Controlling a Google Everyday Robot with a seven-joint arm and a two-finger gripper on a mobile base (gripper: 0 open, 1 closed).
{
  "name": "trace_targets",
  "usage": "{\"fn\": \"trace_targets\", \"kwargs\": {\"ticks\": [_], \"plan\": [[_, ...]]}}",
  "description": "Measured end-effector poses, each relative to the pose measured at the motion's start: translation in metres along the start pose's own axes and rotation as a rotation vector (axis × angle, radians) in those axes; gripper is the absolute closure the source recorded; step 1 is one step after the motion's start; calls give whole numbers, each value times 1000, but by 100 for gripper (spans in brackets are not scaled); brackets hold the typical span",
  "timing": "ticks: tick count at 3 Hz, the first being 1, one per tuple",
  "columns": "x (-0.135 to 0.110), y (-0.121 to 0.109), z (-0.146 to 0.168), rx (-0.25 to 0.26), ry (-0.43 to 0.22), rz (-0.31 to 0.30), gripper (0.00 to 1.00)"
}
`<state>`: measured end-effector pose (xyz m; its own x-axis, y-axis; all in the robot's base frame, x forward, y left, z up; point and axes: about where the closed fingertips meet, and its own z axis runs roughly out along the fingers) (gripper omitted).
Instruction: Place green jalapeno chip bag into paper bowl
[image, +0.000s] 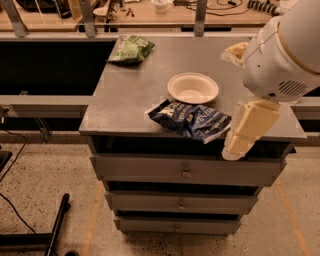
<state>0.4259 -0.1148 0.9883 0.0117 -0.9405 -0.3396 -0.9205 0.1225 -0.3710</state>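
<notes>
The green jalapeno chip bag (131, 49) lies at the far left corner of the grey cabinet top. The off-white paper bowl (193, 88) sits near the middle of the top, with nothing in it. My gripper (234, 149) hangs at the front right edge of the top, pointing down and left. It is to the right of the bowl and far from the green bag, and it holds nothing that I can see.
A larger dark-blue chip bag (190, 120) lies at the front edge just before the bowl, left of my gripper. The grey cabinet (125, 100) has drawers (186, 172) below. The white arm housing (282, 55) covers the right side. A wooden bench (150, 15) with clutter stands behind.
</notes>
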Motion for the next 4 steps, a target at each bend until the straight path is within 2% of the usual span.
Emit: {"fn": "trace_targets", "kwargs": {"ticks": [1, 2, 3, 4], "plan": [[0, -2, 2, 0, -2, -2, 0], [-3, -19, 18, -2, -22, -16, 0], [2, -73, 51, 19, -25, -7, 0], [11, -142, 103, -1, 28, 15, 0]]}}
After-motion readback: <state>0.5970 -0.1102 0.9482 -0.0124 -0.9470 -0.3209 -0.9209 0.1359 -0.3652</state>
